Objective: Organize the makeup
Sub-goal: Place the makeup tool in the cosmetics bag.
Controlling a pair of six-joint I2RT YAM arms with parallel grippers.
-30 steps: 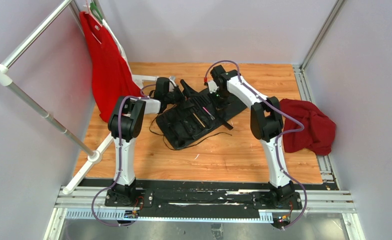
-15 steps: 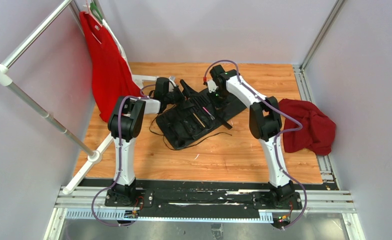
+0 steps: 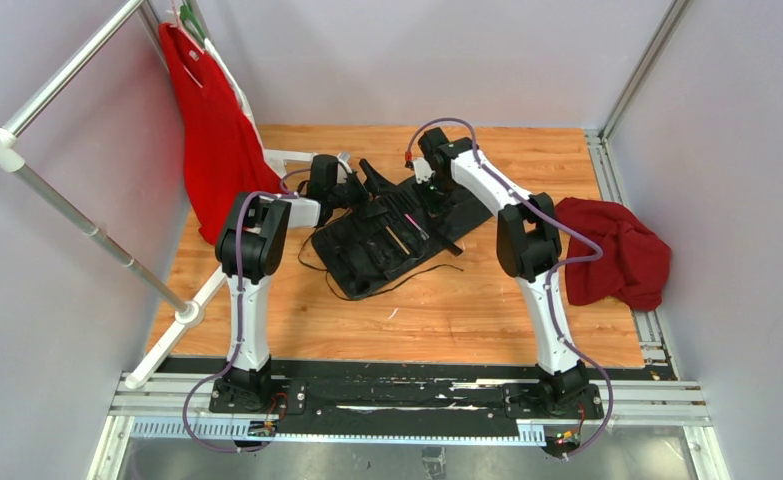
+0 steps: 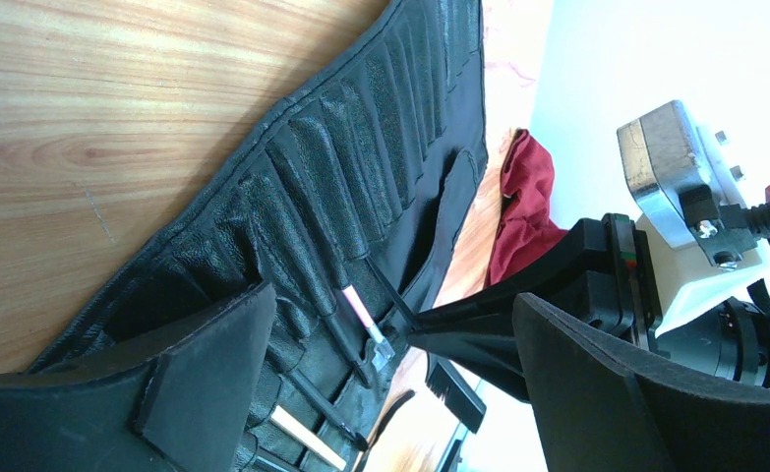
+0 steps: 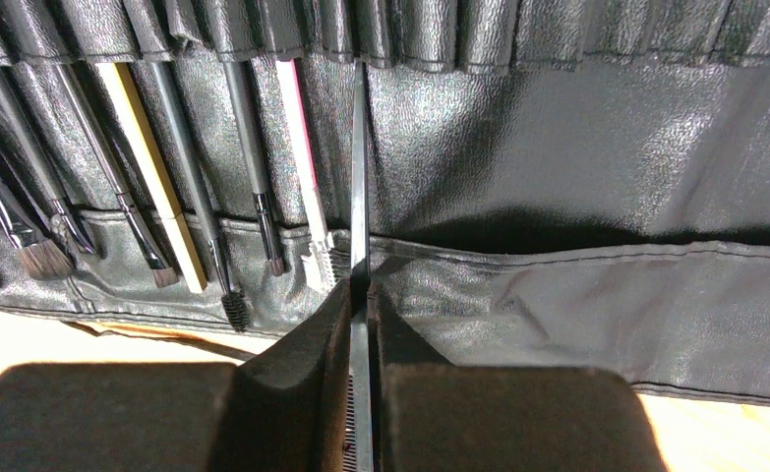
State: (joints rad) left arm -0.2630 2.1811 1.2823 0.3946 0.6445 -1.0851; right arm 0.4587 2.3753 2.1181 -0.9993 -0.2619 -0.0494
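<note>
The thin black makeup brush (image 5: 360, 177) is pinched between the closed jaws of the right gripper (image 5: 361, 393). It lies along the black grained-fabric slotted roll (image 5: 577, 147), and its far end meets the mouth of the pocket just beside the pink-shafted brush (image 5: 300, 147). It looks only partly slid in.

On the other side of the pink one, a tan-shafted brush (image 5: 149, 157) and several black ones sit in neighbouring pockets at that end of the roll, so I judge the job is well under way. The rest of the roll's pockets look empty. No loose brushes show anywhere off the roll, though some may be hidden.

The right wrist view shows the grip and the pocket mouth. The left wrist view shows the empty pockets and the left gripper (image 4: 400, 344) spread open over the roll's edge, holding nothing. The overhead view shows the roll's loose cord on the wooden table (image 3: 447, 310) and the crumpled dark red cloth (image 3: 617, 250) well to the roll's right.
</note>
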